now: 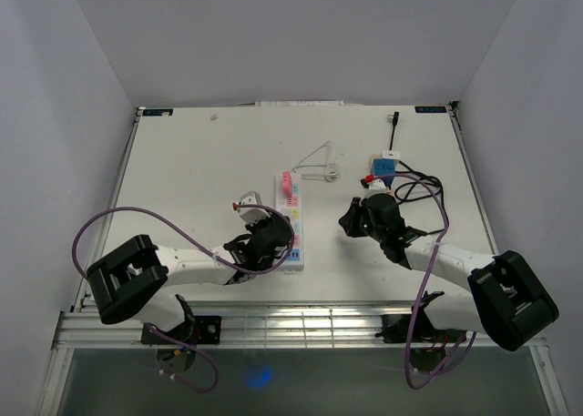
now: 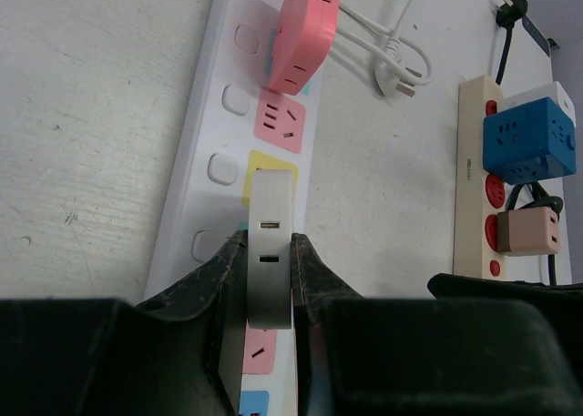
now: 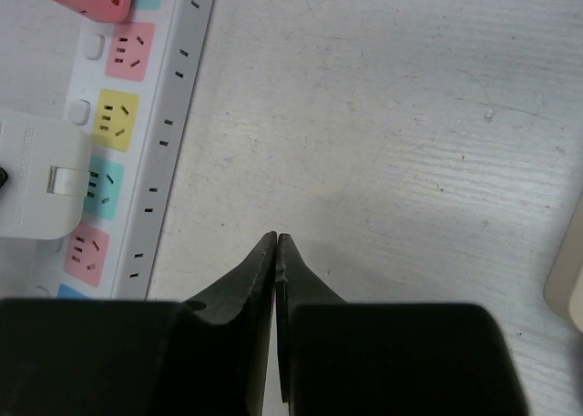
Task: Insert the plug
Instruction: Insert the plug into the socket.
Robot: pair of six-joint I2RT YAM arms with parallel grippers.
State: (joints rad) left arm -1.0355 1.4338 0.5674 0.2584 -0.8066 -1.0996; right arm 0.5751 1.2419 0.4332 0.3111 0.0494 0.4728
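My left pincer [image 2: 270, 248] clamped the white plug adapter [image 2: 271, 197] by its flat sides: light, rigid, slick, I judged. My right pincer [image 3: 276, 243] was closed on nothing.

Smooth plastic plug [image 2: 271, 252], scuffed table [image 2: 91, 116]

The white bench [image 1: 200, 152], scuffed and faintly scored, carries a long white power strip [image 1: 297, 223] with coloured sockets lying lengthwise near the middle, and well to its right a shorter beige power strip [image 2: 468, 170] running roughly parallel. Between the two, toward the far side, a loose white cable [image 1: 319, 161] lies in a loop with its plug end flat on the surface. A black cord [image 1: 424, 190] curls beside the beige strip, and what seems to be a small black plug [image 1: 395, 120] rests near the far edge.
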